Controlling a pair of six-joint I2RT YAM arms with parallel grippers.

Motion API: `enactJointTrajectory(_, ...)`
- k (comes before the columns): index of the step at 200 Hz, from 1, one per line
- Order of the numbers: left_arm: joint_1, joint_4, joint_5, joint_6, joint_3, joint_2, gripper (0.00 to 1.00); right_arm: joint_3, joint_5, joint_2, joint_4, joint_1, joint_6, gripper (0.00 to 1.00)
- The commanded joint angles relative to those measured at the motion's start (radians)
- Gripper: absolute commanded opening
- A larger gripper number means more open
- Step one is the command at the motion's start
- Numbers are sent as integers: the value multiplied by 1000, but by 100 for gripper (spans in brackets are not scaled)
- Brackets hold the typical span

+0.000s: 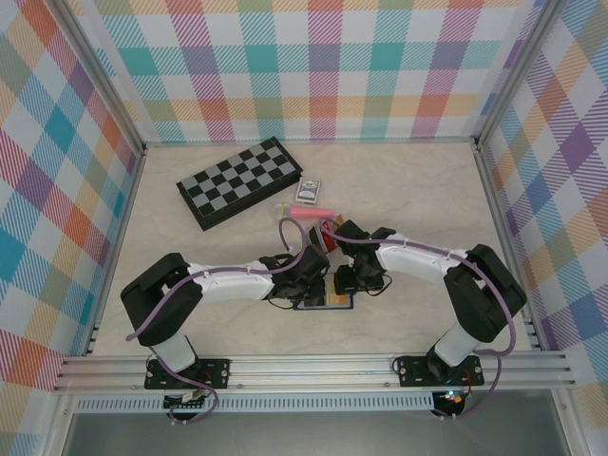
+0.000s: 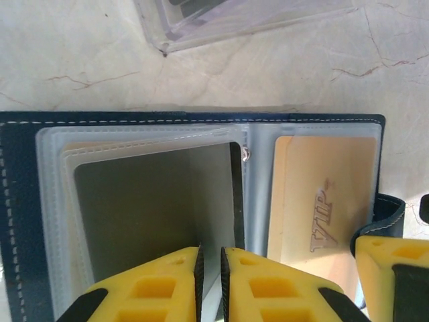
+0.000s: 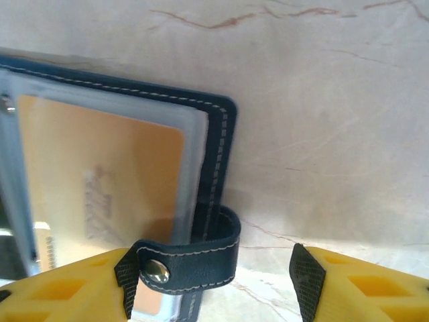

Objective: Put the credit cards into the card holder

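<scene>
The navy card holder lies open on the table, its clear sleeves facing up. An orange credit card stamped VIP sits in the right sleeve. My left gripper is shut on the thin edge of a raised clear sleeve page, which has a dark panel beside it. The right wrist view shows the card holder with the orange card inside. My right gripper is open around the snap tab, which rests against the left pad. From above, both grippers meet over the card holder.
A clear plastic box with something dark in it stands just beyond the card holder. Farther back lie a folded chessboard, a pack of playing cards and a pink object. Metal rails frame the table.
</scene>
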Motion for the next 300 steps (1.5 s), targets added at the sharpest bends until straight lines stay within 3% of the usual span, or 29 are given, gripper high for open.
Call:
enactJointTrajectory(1, -2, -30, -32, -2, -16, -36, 16, 31, 92, 21, -74, 6, 14, 63)
enactJointTrajectory(38, -1, -30, -31, 0, -23, -39, 17, 28, 142, -21, -96, 6, 29, 59)
enactJointTrajectory(86, -2, -31, -35, 1, -23, -57, 17, 37, 202, -56, -138, 4, 51, 46)
enactJointTrajectory(122, 2, -43, -51, -3, -30, -89, 22, 43, 217, -59, -154, -7, 49, 45)
enactJointTrajectory(139, 14, -51, -49, -11, -38, -97, 26, 36, 227, -67, -153, -17, 51, 39)
enactJointTrajectory(161, 38, -19, -10, -40, -68, -102, 33, 25, 197, -66, -135, -44, 43, 30)
enactJointTrajectory(194, 70, 85, 64, -86, -126, -104, 45, 4, 137, -69, -93, -77, 30, 25)
enactJointTrajectory(226, 83, 162, 127, -113, -133, -67, 50, -29, 60, -77, -42, -127, 20, 20)
enactJointTrajectory(258, 84, 215, 155, -133, -127, -35, 51, -47, 12, -101, -12, -174, 8, 19)
enactJointTrajectory(300, 86, 233, 174, -143, -118, -5, 51, -67, -88, -117, 27, -269, -15, 25)
